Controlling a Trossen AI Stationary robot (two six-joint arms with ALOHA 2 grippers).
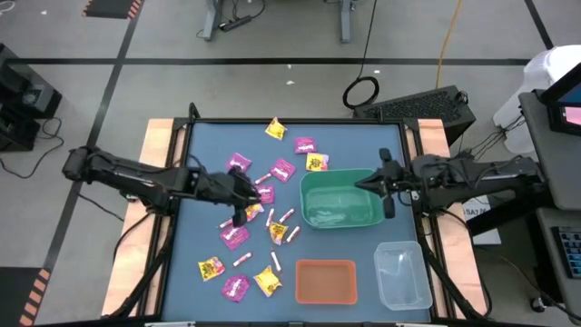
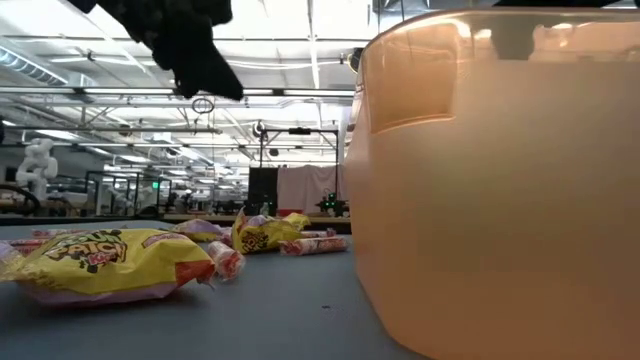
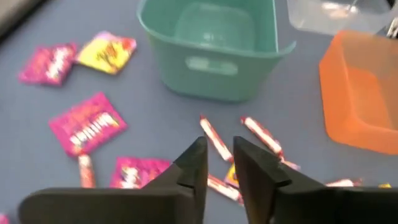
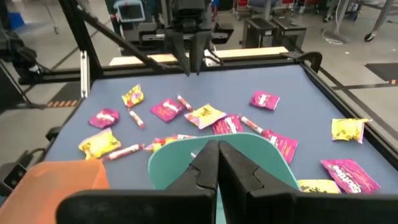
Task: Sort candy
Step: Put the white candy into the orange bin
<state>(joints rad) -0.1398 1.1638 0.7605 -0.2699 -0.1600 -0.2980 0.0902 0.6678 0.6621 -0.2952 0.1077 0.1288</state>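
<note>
The candy lies scattered on the blue mat: magenta packets (image 1: pixel 282 169), yellow packets (image 1: pixel 275 129) and thin pink-white sticks (image 1: pixel 275 261). My left gripper (image 3: pixel 219 163) hangs above the mat among the candy left of the green bin (image 1: pixel 340 200). It is tilted down and open by a narrow gap, with nothing between its fingers. Two sticks (image 3: pixel 214 138) lie on the mat just beyond its tips. My right gripper (image 4: pixel 217 152) is shut and empty, in the air over the green bin's right rim (image 1: pixel 374 186).
An orange bin (image 1: pixel 325 280) stands near the front edge, with a clear bin (image 1: pixel 402 272) to its right. The green bin holds no candy that I can see. In the low view the orange bin (image 2: pixel 500 180) fills the right side. Wooden rails (image 1: pixel 159 145) border the mat.
</note>
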